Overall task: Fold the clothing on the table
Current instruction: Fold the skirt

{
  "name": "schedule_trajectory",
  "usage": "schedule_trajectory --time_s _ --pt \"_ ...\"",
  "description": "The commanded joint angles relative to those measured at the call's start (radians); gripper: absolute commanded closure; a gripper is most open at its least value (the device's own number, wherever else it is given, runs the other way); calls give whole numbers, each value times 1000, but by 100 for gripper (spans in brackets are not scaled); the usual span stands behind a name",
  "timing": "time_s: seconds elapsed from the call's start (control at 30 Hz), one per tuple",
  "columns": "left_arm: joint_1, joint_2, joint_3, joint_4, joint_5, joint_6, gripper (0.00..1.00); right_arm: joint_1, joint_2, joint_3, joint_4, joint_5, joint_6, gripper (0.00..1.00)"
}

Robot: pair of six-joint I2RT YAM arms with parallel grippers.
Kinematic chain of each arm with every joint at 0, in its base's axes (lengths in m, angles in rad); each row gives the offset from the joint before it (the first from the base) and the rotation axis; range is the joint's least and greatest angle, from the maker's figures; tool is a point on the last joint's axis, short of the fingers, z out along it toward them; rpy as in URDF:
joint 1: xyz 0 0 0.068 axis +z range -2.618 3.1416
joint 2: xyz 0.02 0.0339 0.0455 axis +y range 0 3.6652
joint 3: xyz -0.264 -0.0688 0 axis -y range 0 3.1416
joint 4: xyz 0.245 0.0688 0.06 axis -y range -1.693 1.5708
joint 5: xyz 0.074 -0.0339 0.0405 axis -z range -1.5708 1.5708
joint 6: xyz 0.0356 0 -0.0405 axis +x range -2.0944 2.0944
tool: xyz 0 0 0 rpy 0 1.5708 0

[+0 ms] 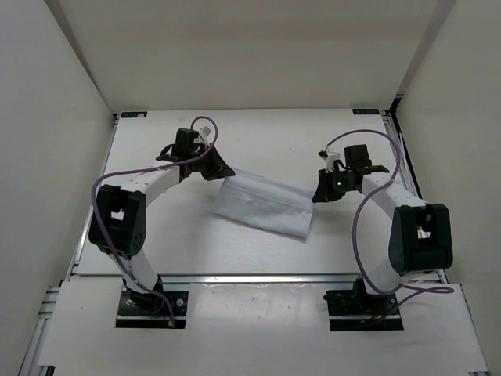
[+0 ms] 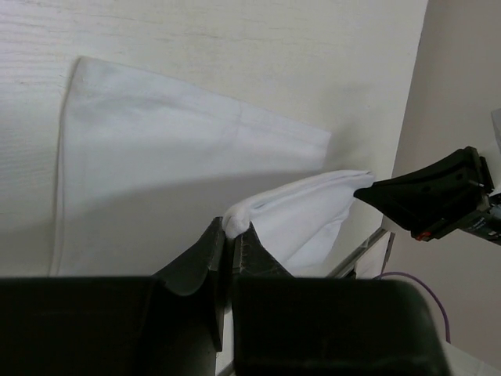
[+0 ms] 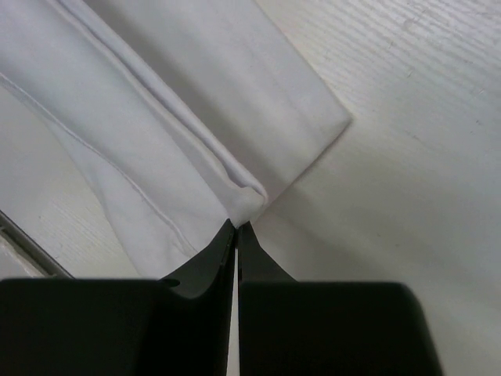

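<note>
The clothing [image 1: 266, 205] is a white cloth lying partly folded in the middle of the table [image 1: 196, 251]. My left gripper [image 1: 223, 171] is at the cloth's upper left corner. In the left wrist view the left gripper [image 2: 233, 231] is shut on a bunched edge of the clothing [image 2: 156, 157], with a lifted strip stretching across to the other arm. My right gripper [image 1: 319, 196] is at the cloth's right end. In the right wrist view the right gripper [image 3: 237, 225] is shut on a folded corner of the clothing [image 3: 196, 102].
White walls [image 1: 47, 117] enclose the table on three sides. A metal rail [image 1: 250, 278] runs along its front edge. Purple cables [image 1: 360, 227] loop off both arms. The right arm's black gripper body [image 2: 434, 196] shows at the right of the left wrist view.
</note>
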Motion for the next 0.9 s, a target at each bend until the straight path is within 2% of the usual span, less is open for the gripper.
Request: schedule_trajectory --time_s 0.0,0.47,0.53,0.57,0.6,0.63,0.67,0.77,0.83,0.87 --pt "25 37 33 17 -23 -2 88 -3 52 63 11 74 -2 100" --pt "25 229 169 -16 -55 18 82 -12 230 193 6 105 0 100" --pt "29 253 189 -31 -60 16 77 6 242 212 6 106 3 99" --pt "26 263 187 -28 -60 18 68 3 259 221 6 134 3 77" --pt "29 273 190 -42 -57 21 43 11 265 235 9 180 7 61" --pt "35 284 196 -55 -64 26 18 21 264 235 11 197 20 35" --pt "37 287 197 -72 -76 38 1 20 268 250 12 229 17 24" --pt "51 245 165 -92 -125 55 1 5 262 269 23 284 44 20" --pt "65 194 138 -83 -182 58 1 -18 248 276 35 309 64 22" --pt "75 157 134 -79 -190 56 1 -29 236 293 38 292 75 39"
